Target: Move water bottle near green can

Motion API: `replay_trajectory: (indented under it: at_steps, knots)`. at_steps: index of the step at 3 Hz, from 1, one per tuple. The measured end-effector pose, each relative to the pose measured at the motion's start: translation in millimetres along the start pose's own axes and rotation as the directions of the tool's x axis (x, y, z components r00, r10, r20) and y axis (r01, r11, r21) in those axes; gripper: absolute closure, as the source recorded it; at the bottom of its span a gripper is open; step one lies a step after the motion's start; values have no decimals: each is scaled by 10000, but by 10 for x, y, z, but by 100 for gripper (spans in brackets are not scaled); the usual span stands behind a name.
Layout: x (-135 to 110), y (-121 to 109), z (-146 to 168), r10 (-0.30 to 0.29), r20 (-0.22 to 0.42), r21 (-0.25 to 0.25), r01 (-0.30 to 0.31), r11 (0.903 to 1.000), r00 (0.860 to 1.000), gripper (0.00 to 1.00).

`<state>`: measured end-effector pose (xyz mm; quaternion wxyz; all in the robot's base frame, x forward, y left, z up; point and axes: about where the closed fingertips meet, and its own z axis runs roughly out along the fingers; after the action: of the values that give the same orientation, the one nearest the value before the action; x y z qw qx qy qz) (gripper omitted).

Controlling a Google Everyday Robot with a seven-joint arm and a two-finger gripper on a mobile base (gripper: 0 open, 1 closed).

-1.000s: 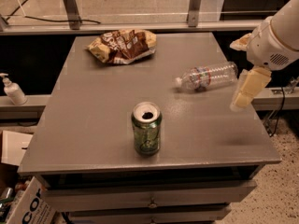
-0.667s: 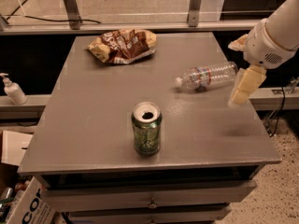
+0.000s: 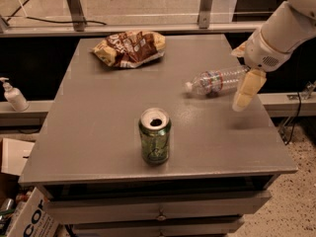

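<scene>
Claw (image 3: 247,90), fully open, has shifted closer to water bottle (image 3: 217,81) near counter's (image 3: 98,132) right edge; green can (image 3: 155,142) well apart.

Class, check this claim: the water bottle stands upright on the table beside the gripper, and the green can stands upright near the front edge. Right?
No. The camera view shows the water bottle lying on its side on the table beside the gripper; the green can does stand upright near the front edge.

I see a lab-like room: grey bench (image 3: 98,132) with drawers (image 3: 158,214), speckled floor (image 3: 302,201), cardboard box (image 3: 30,217); end effector (image 3: 245,90) over the bench's right side.
</scene>
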<state>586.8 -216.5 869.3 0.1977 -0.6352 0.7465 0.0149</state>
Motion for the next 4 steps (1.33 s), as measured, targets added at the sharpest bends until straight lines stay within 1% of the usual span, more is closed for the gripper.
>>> replay_trajectory:
  at_steps: [2, 3, 4]
  knots:
    - [-65, -306, 258, -22, -140, -300, 18, 9995, 9999, 0]
    - [-102, -443, 338, -43, -220, -368, 35, 9993, 9997, 18]
    - [-153, -484, 404, -99, -241, -460, 88, 9989, 9997, 41]
